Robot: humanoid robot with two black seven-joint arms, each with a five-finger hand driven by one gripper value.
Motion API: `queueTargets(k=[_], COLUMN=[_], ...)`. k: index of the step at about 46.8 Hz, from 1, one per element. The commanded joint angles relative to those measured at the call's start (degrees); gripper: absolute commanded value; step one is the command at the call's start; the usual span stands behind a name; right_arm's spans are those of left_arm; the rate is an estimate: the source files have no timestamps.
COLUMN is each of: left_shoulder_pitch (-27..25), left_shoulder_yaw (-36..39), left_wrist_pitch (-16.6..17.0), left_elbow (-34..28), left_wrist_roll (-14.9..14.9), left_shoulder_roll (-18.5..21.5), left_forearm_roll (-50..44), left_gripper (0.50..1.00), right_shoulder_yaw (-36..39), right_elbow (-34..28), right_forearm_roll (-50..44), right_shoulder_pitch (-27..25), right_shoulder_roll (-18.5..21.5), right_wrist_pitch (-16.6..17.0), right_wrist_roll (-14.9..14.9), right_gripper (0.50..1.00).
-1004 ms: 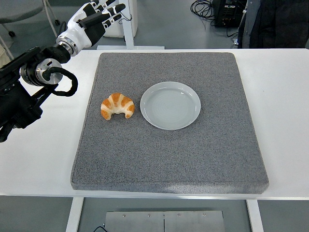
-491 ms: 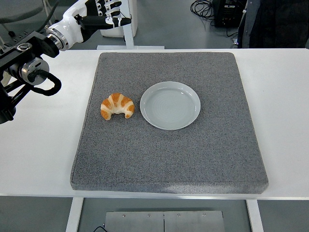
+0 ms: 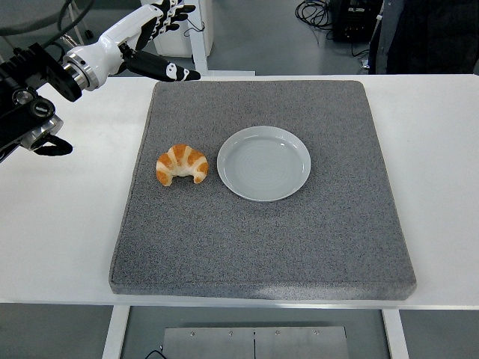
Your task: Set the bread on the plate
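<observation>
A golden croissant [image 3: 182,164] lies on the grey mat [image 3: 262,239], just left of an empty pale grey plate [image 3: 264,162]. The two do not touch. My left hand [image 3: 153,39] hovers above the mat's far left corner, well behind the croissant. Its fingers are spread and hold nothing, with the thumb [image 3: 168,69] pointing right toward the mat. The black forearm [image 3: 30,90] comes in from the left edge. My right arm is out of view.
The mat covers most of the white table [image 3: 67,224]. Beyond the far edge are a white post [image 3: 198,45], cables [image 3: 314,11] on the floor and a dark-clothed person [image 3: 426,37] at the top right.
My left hand has swung to the right. The hand has turned from pointing up-right to reaching over the mat's far left corner with the thumb lowered. Croissant and plate have not moved.
</observation>
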Motion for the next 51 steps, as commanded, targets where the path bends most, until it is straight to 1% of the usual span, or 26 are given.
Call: queueTargets(k=[1,7,18,26,32,40,47,51], left_shoulder_pitch=[-0.1,-0.2,-0.5,-0.5,-0.4,-0.6,0.4,1.6], left_shoulder_yaw=[1.8,3.8,8.1,9.5,10.2,13.3,13.7,13.7], left_wrist_pitch=[0.0,-0.5,-1.7,-2.1,-4.3,-4.3,-4.2,-4.0], left_elbow=[-0.7,-1.3,-1.6,-1.6,-1.7,-1.6,-1.6,-1.0], left_wrist_roll=[0.5,1.5,1.1,0.9,0.8,0.7,0.7,0.8], left_shoulder_roll=[0.8,2.7,4.4,5.0,5.1,4.5,4.2,3.3], left_forearm_roll=[2.7,9.6,17.8,20.5,20.8,21.0,25.6,26.8], left_gripper=[1.000,1.000,1.000,0.999,0.995,0.995,0.995,0.995], right_shoulder_yaw=[0.0,0.0,0.0,0.0,0.0,0.0,0.0,0.0], right_elbow=[0.0,0.0,0.0,0.0,0.0,0.0,0.0,0.0], right_forearm_roll=[0.0,0.0,0.0,0.1,0.1,0.0,0.0,0.0], right_shoulder_pitch=[0.0,0.0,0.0,0.0,0.0,0.0,0.0,0.0], right_shoulder_roll=[0.0,0.0,0.0,0.0,0.0,0.0,0.0,0.0], right_wrist_pitch=[0.1,0.0,0.0,0.0,0.1,0.0,0.1,0.0], right_wrist_roll=[0.0,0.0,0.0,0.0,0.0,0.0,0.0,0.0], right_gripper=[1.000,1.000,1.000,1.000,1.000,1.000,1.000,1.000])
